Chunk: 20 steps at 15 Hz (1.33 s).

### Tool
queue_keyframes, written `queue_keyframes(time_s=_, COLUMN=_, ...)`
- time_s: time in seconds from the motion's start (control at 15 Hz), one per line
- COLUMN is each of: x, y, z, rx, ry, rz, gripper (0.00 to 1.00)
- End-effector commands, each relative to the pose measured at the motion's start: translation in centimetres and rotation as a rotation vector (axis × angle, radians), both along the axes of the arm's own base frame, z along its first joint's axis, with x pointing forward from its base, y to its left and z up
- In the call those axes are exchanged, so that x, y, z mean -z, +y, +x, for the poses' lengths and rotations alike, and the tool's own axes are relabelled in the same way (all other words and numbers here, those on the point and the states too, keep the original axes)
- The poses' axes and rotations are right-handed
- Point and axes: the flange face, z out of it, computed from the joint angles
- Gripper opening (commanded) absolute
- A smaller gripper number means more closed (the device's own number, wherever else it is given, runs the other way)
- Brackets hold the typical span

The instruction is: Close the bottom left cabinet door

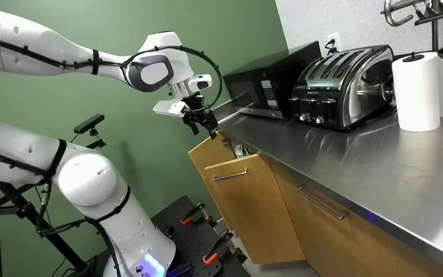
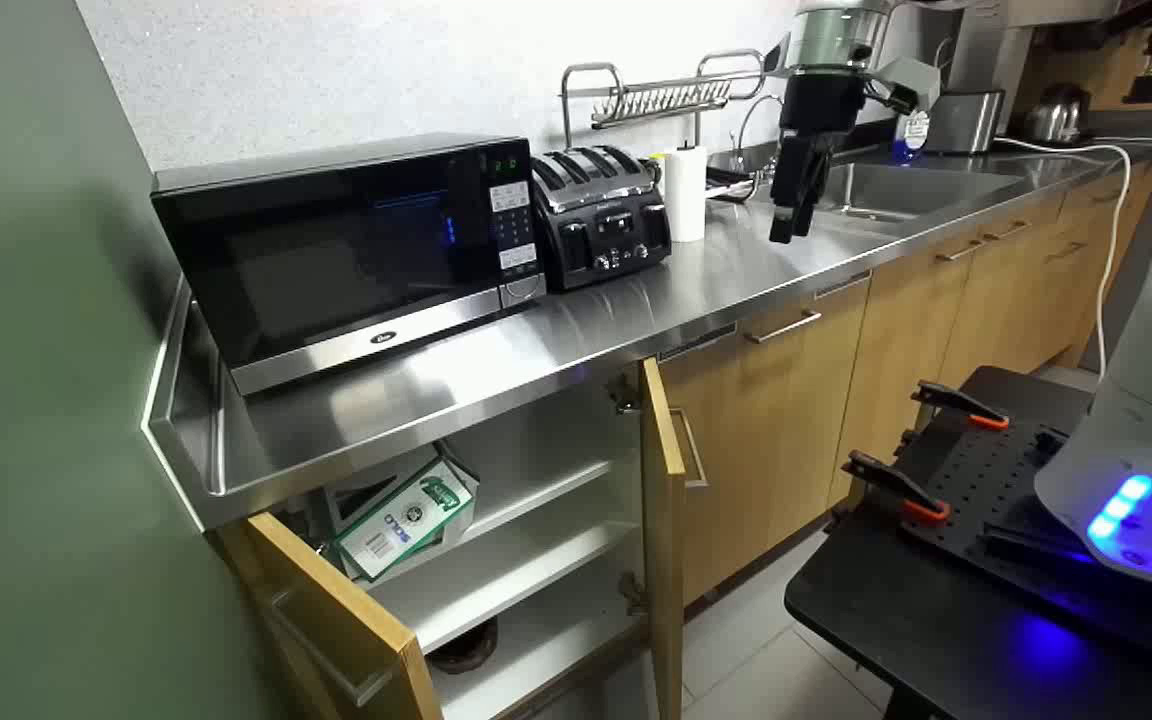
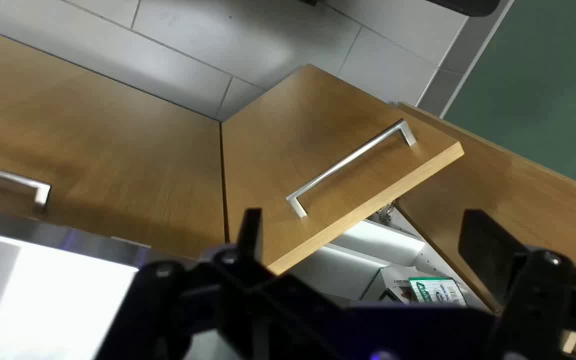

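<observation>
The cabinet at the counter's left end has two light wooden doors, both standing open. The left door, by the green wall, shows its top edge in an exterior view point(image 2: 341, 590), its inner face in an exterior view point(image 1: 214, 151) and in the wrist view point(image 3: 508, 180). The right door point(image 1: 256, 207) stands swung outward, its bar handle near the top; it also shows in the wrist view point(image 3: 313, 140). My gripper point(image 1: 204, 132) is open and empty, fingers pointing down, above the open doors. In the wrist view its fingertips point(image 3: 363, 215) straddle the gap between the doors, touching neither.
A steel countertop point(image 1: 340, 161) carries a microwave point(image 2: 336, 260), a toaster point(image 2: 601, 220) and a paper towel roll point(image 1: 416, 92). A green-and-white box point(image 2: 406, 520) lies inside the cabinet. A neighbouring closed front point(image 1: 321, 227) has a bar handle. The robot's black stand point(image 2: 916, 580) is close by.
</observation>
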Motion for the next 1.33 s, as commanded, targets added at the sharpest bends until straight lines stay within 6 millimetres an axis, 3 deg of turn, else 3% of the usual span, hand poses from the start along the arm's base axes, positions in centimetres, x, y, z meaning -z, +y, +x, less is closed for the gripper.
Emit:
queue_keyframes(time_s=0.0, x=-0.1, y=0.0, z=0.0, rx=0.0, ry=0.001, rz=0.0, gripper=1.0)
queue_keyframes(time_s=0.33, x=-0.1, y=0.0, z=0.0, rx=0.0, ry=0.001, rz=0.0, gripper=1.0)
queue_keyframes(time_s=0.47, x=0.3, y=1.5, z=0.8, rx=-0.023, ry=-0.001, rz=-0.024, gripper=1.0)
queue_keyframes(time_s=0.73, x=1.4, y=9.4, z=2.0, rx=-0.186, ry=-0.033, rz=-0.092, gripper=1.0)
queue_keyframes(time_s=1.07, x=4.3, y=22.7, z=2.4, rx=-0.471, ry=-0.119, rz=-0.159, gripper=1.0)
queue_keyframes(time_s=1.27, x=6.5, y=29.3, z=2.7, rx=-0.647, ry=-0.199, rz=-0.204, gripper=1.0)
